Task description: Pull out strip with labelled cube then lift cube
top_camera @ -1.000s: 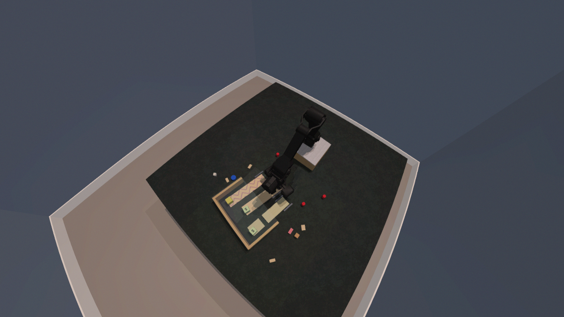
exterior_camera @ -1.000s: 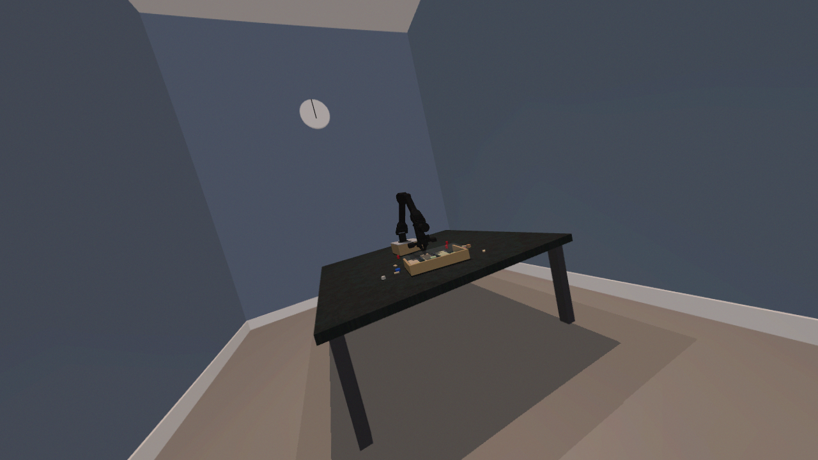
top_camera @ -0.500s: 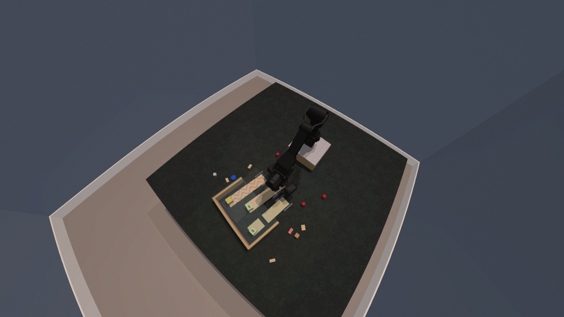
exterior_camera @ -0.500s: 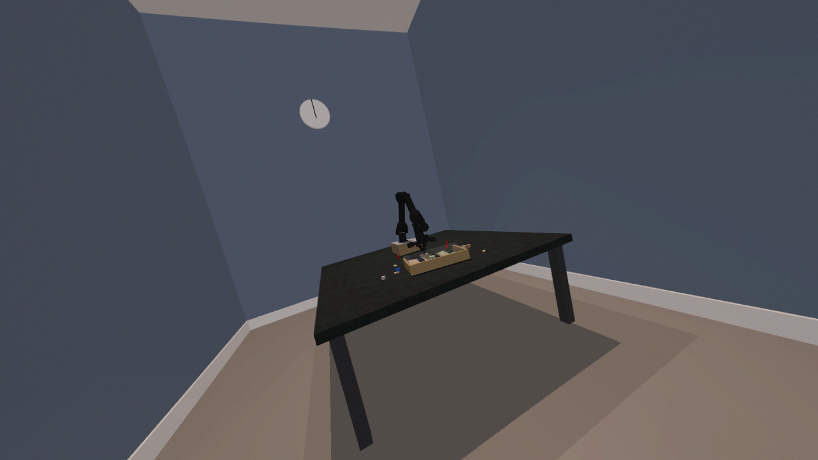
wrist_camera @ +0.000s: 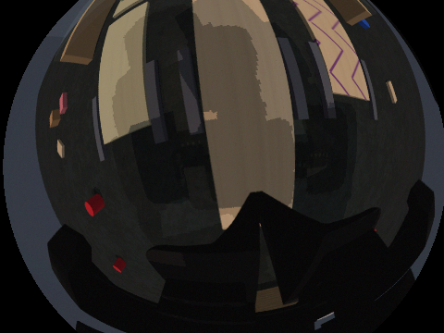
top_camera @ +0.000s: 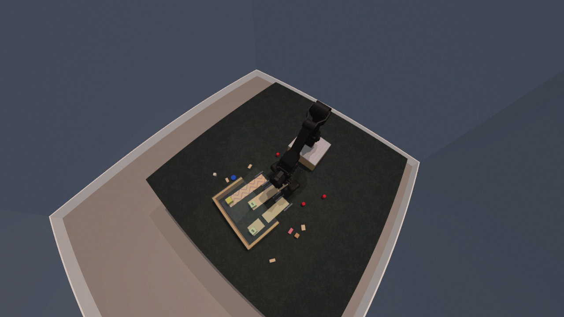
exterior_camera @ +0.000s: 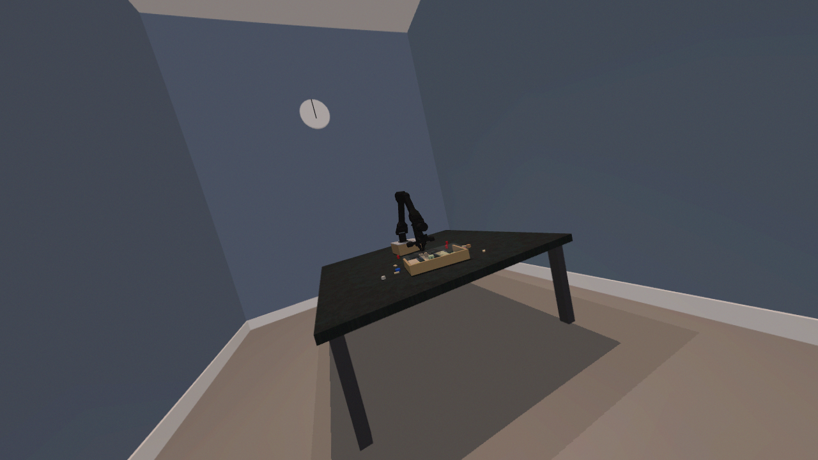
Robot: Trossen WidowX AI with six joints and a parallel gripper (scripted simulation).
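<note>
The middle strip (top_camera: 263, 197) (wrist_camera: 245, 92) is plain wood and looks unbroken; a labelled green cube (top_camera: 252, 204) sits on its far end. Its near end sticks out past the grey guides. My gripper (top_camera: 284, 182) (exterior_camera: 422, 246) (wrist_camera: 255, 198) is shut with nothing between its fingers, tips low over the strip's near end; contact is hidden. The pale strip (top_camera: 275, 210) (wrist_camera: 122, 83) is split by a gap from a short far piece (top_camera: 258, 223), which carries another labelled cube (top_camera: 252, 230). The zigzag strip (top_camera: 248, 189) (wrist_camera: 342, 55) has a plain yellow cube (top_camera: 229, 200) at its far end.
A wooden tray wall (top_camera: 230, 224) (exterior_camera: 437, 264) borders the strips on three sides, under a faint see-through cover. Grey guides (top_camera: 287, 207) (wrist_camera: 154, 102) flank the strips. Red cylinders (top_camera: 303, 203) (wrist_camera: 94, 204), a blue disc (top_camera: 233, 177) and small blocks lie around. The arm's pale base block (top_camera: 320, 151) is behind.
</note>
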